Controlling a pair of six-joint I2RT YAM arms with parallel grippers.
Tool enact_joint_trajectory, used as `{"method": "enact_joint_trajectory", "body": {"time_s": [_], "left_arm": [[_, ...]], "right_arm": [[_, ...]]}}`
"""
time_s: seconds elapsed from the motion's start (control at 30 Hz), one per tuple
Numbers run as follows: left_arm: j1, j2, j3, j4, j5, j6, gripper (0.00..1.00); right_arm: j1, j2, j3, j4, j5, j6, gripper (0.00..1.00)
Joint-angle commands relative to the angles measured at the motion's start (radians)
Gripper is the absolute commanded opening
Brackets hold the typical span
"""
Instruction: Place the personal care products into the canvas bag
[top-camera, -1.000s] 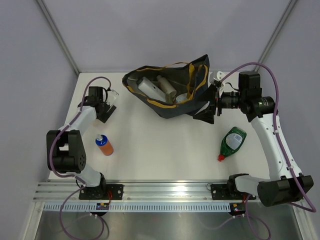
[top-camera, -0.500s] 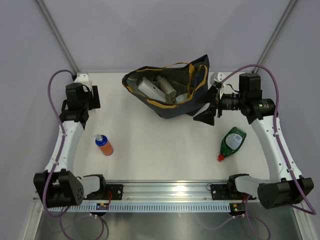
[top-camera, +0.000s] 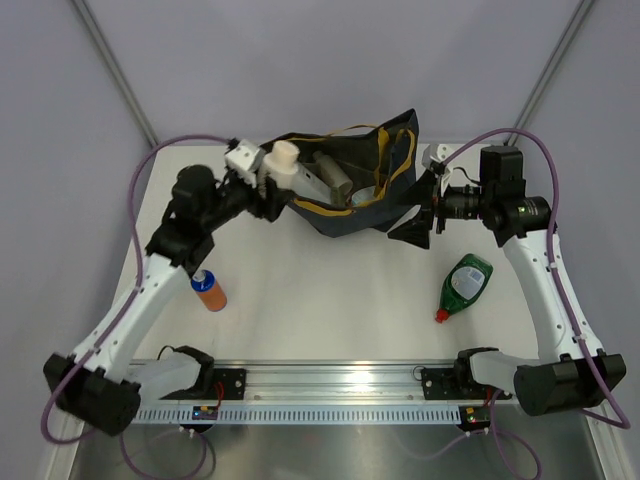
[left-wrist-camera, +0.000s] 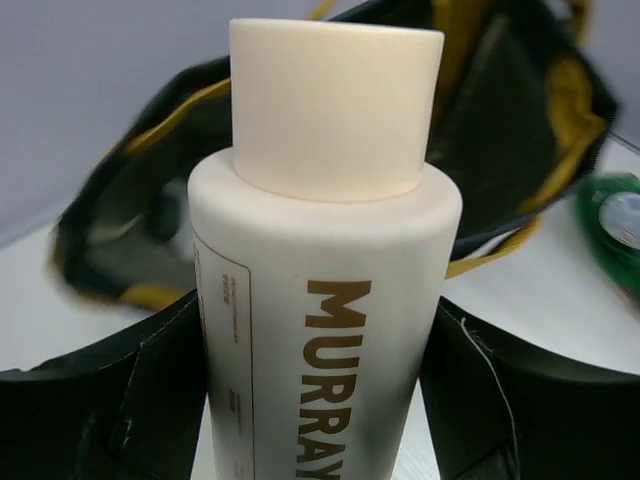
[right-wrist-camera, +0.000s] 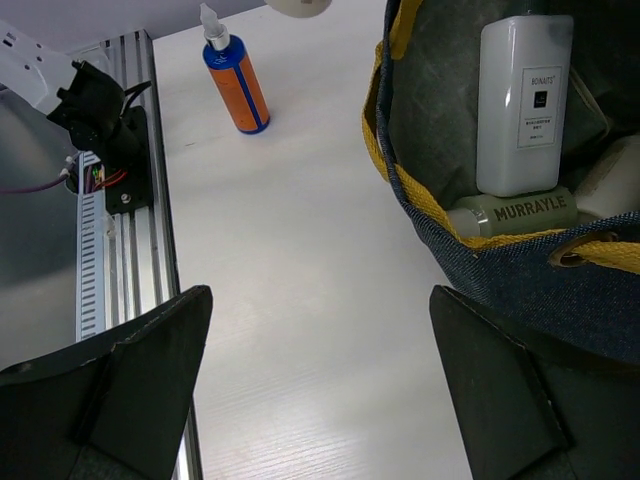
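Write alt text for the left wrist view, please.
A cream bottle with a cream cap, lettered MURRAY, fills the frame, clamped by the left gripper. Behind it is the dark canvas bag with yellow trim; a green bottle shows at the right edge.

Two matched arms, white links and black joints

The left arm (top-camera: 150, 290) and the right arm (top-camera: 545, 290) are built alike: slim white links joined by chunky black joint housings (top-camera: 505, 190), the largest of them down at the shoulder. A purple cable (top-camera: 540, 150) loops loosely along each arm from wrist to base. Thinner purple leads (top-camera: 135, 440) trail under the mounting. A small white bracket (top-camera: 243, 157) sits at each wrist. The fingers (right-wrist-camera: 130, 380) are broad wedges, matte black with faint seams.
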Motion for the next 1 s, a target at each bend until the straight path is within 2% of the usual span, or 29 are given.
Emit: {"method": "enact_joint_trajectory", "body": {"time_s": [0.0, 0.13, 0.27, 0.33, 0.5, 0.7, 0.83, 0.87, 0.9, 0.97], "left_arm": [[-0.117, 0.141, 0.27, 0.171, 0.136, 0.168, 0.0], [-0.166, 0.307, 0.429, 0.155, 0.162, 0.298, 0.0], [-0.172, 0.47, 0.551, 0.135, 0.29, 0.389, 0.0], [-0.177, 0.56, 0.625, 0.054, 0.353, 0.441, 0.0], [-0.218, 0.643, 0.633, -0.001, 0.366, 0.544, 0.0], [-0.232, 0.751, 0.636, 0.0, 0.304, 0.553, 0.03], [-0.232, 0.866, 0.714, -0.003, 0.243, 0.524, 0.07], [-0.232, 0.919, 0.74, -0.001, 0.231, 0.51, 0.09], [-0.232, 0.945, 0.792, -0.004, 0.222, 0.481, 0.18], [-0.232, 1.017, 0.84, 0.003, 0.182, 0.448, 0.23]], "right_arm": [[-0.018, -0.028, 0.002, 0.008, 0.009, 0.01, 0.98], [-0.044, -0.051, -0.008, -0.007, 0.018, -0.002, 0.98], [-0.064, -0.062, -0.021, -0.021, 0.015, -0.008, 0.98], [-0.073, -0.068, -0.025, -0.021, 0.015, -0.008, 0.98], [-0.107, -0.091, -0.036, -0.025, 0.012, -0.011, 0.98], [-0.124, -0.091, -0.064, -0.005, 0.003, 0.004, 0.98], [-0.127, -0.102, -0.074, 0.005, 0.024, 0.012, 0.99], [-0.127, -0.102, -0.074, 0.005, 0.035, 0.01, 0.99], [-0.127, -0.105, -0.073, 0.004, 0.064, 0.01, 0.99], [-0.127, -0.109, -0.064, -0.021, 0.093, -0.01, 0.99]]}}
